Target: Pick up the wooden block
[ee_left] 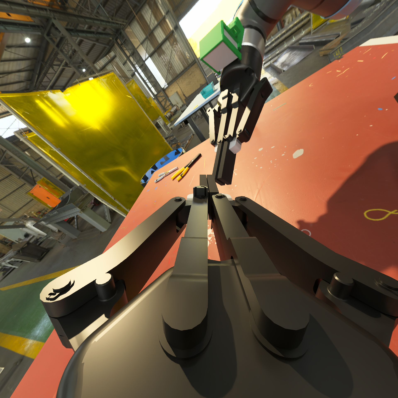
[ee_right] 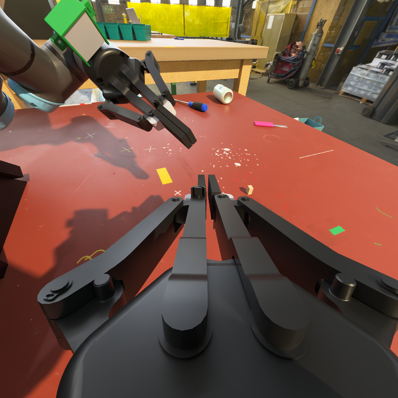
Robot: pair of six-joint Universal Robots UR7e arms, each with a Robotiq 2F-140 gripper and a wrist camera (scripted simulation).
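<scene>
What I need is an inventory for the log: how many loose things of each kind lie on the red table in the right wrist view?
Wooden block: 1
White cup: 1
Blue-handled screwdriver: 1
Pink-handled tool: 1
Total: 4

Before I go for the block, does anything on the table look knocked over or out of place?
The white cup lies tipped on its side at the far edge of the red table. The wooden block sits untouched; nothing else stands out.
</scene>
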